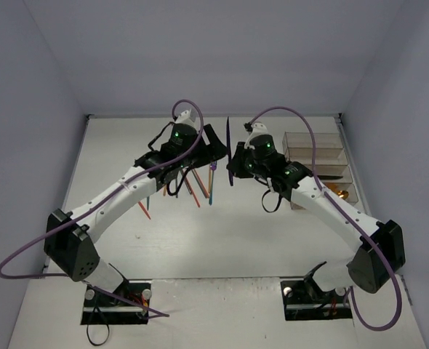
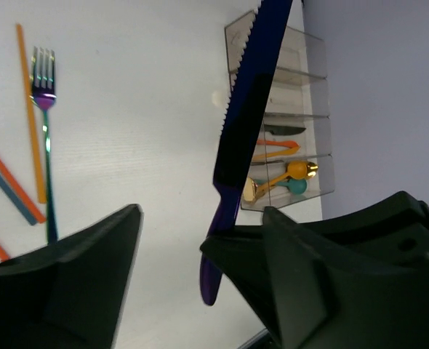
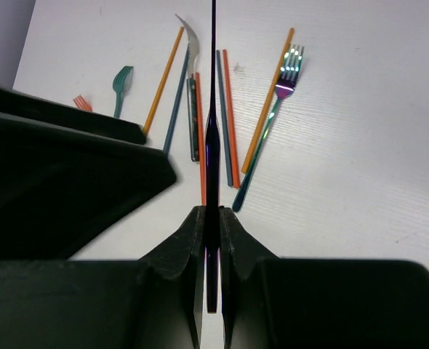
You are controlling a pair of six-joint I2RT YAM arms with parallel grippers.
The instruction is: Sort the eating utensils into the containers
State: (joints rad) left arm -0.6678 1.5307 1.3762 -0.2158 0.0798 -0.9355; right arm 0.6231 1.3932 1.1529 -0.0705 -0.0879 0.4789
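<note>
Starting at the bottom of the top view, both arm bases sit on black plates at the edge of a white table. The surface is matte, with a faint grain in the wrist views. Purple cables loop off each arm.

Toward mid-frame the arms lean inward and meet. The right gripper is clamped on the handle of a navy knife, which stands on end between the two arms, its serrated edge plain in the left wrist view. The left gripper is just beside the knife with its fingers spread wide, both short of it.

Left of centre, under the left arm, loose utensils lie on the table. They include orange and blue chopsticks, an iridescent fork, a teal fork and a small red fork.

At the right of the top view the bins stand in a row near the side wall. A gold spoon and a teal spoon lie in the end bin, the lowest one in the left wrist frame.

Pale lavender-grey walls close the table on three sides.
</note>
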